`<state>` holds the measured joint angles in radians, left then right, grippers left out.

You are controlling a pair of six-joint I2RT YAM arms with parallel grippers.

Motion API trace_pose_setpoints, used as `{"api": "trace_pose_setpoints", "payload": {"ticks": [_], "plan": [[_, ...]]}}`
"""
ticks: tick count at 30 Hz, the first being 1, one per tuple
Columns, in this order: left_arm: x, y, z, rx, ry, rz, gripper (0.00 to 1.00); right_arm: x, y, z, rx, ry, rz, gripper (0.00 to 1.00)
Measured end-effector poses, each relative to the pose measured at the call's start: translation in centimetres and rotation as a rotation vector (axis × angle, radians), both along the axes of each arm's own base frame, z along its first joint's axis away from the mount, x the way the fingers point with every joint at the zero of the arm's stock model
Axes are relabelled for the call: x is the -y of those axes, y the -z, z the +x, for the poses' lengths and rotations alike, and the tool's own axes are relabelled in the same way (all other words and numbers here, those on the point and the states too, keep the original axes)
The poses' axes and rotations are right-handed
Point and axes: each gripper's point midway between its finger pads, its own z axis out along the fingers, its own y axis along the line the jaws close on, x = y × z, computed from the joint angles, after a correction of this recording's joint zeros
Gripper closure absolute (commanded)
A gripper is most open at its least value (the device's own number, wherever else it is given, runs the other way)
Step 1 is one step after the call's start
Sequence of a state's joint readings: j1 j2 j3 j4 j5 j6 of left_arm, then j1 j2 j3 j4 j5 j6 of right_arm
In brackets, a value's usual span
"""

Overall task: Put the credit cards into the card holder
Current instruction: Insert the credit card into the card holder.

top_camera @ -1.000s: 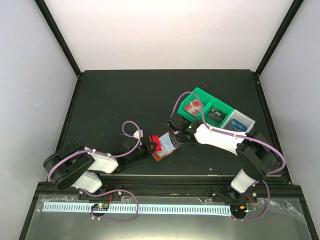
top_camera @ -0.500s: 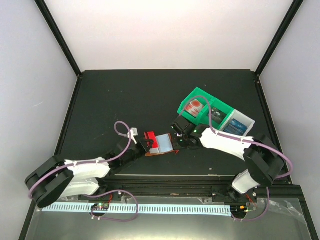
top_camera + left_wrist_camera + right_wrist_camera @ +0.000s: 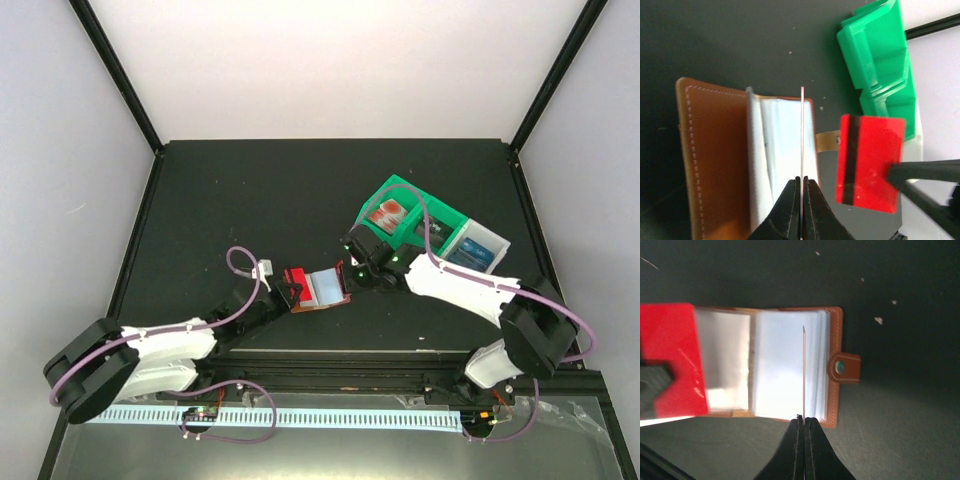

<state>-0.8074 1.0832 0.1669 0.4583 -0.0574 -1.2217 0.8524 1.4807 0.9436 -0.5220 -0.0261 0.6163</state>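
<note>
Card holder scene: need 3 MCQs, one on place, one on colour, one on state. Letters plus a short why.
1. In the top view, where does the green bin sit relative to the card holder?
A) nearer the arm bases, to its left
B) directly under it
C) farther from the arm bases, to its right

2. In the left wrist view, what colour is the striped card?
A) red
B) blue
C) white

3. What state is the card holder in?
A) snapped shut
B) lying open
C) standing on edge

Key:
1 C: the bin lies beyond the holder, toward the right wall.
2 A: its face is red with one black band; the plain red card in the right wrist view shows no band.
3 B: the clear sleeves face up and the snap tab hangs free.
</note>
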Motion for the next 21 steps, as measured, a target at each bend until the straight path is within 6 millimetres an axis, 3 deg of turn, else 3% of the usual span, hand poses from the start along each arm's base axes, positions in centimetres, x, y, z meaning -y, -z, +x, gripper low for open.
{"api": "trace_pose_setpoints", "payload": {"ticks": [5, 21], "plan": [[0.2, 2.0, -0.2, -0.043, 0.010, 0.039, 0.98, -1.3, -0.8, 1.1, 0.026, -0.027, 0.011, 0.99], [1.9, 4.7, -0.5, -0.093, 0.040, 0.054, 0.98, -0.4, 2.5, 2.1, 0.001, -0.045, -0.117, 0.99]]}}
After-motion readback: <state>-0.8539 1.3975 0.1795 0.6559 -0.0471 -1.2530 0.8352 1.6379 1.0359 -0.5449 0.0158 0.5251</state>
